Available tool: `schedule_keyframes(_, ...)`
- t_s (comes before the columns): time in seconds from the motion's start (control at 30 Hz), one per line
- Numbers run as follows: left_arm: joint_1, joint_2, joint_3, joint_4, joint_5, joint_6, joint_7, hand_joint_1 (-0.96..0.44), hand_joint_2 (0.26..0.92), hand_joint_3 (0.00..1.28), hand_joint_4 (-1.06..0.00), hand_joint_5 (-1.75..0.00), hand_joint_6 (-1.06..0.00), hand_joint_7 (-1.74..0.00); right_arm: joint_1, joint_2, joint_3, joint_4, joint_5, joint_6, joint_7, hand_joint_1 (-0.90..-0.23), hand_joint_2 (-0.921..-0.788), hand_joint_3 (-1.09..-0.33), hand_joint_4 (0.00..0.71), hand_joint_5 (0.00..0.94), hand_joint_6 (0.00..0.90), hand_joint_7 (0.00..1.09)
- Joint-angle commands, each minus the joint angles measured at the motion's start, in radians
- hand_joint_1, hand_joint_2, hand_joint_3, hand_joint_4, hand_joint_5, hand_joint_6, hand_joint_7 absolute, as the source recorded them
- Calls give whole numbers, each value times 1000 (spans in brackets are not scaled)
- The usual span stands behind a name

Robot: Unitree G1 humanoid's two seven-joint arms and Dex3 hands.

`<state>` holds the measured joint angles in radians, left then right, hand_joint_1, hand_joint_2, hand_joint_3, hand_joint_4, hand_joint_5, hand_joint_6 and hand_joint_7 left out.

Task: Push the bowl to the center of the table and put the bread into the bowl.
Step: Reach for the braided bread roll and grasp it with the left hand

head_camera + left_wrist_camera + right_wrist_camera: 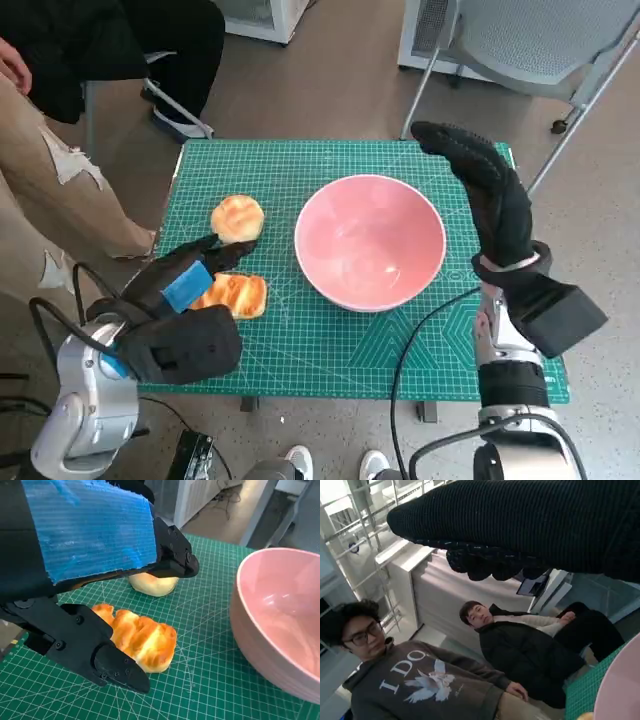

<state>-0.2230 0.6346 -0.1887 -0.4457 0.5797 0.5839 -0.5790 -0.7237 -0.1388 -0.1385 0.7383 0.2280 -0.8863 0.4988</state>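
A brown floor lies all round a small bench with a green mat with a grid on it. A grey chair stands past the far right corner of the bench. A person in dark clothes sits past the far left corner, and a leg in tan trousers shows beside the left edge. In the right wrist view two people sit close by.

The big pink bowl sits near the middle of the bench, a bit toward the right edge. It has nothing in it.

The right hand is up in the air next to the bowl, on the side of the right edge. It stands up straight with its fingers stretched out, and it holds nothing.

The left hand is low over the bench near the left edge. Its fingers are spread wide around the long bread. One finger is in front of that bread and the others reach above it. It is hard to tell if they touch the bread.

The long bread lies flat on the mat, between the left edge and the bowl. The round bread lies just behind it, closer to the far edge.
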Motion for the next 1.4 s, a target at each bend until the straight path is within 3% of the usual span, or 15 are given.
schedule_keyframes(0.03, -18, 0, -13, 32, 15, -3, 3, -267, 679, 2, -185, 0, -392, 0, 33, -6, 6, -6, 4, 18, 8, -659, -921, -800, 188, 0, 230, 43)
schedule_keyframes(0.37, -21, -9, -14, 86, 26, -31, 44, -184, 672, 0, -179, 0, -392, -1, 39, -6, 10, -15, 6, 23, 10, -657, -921, -801, 187, 0, 228, 48)
schedule_keyframes(0.93, -76, -40, -52, 254, 41, -67, 87, -189, 664, 0, -174, 0, -394, 0, 41, -5, 11, -25, 15, 37, 17, -654, -921, -801, 187, 0, 223, 57)
schedule_keyframes(1.4, -128, -61, -80, 395, 50, -95, 116, -122, 664, 3, -188, -3, -411, -7, 47, -3, 11, -46, 38, 58, 39, -663, -921, -800, 185, 0, 217, 65)
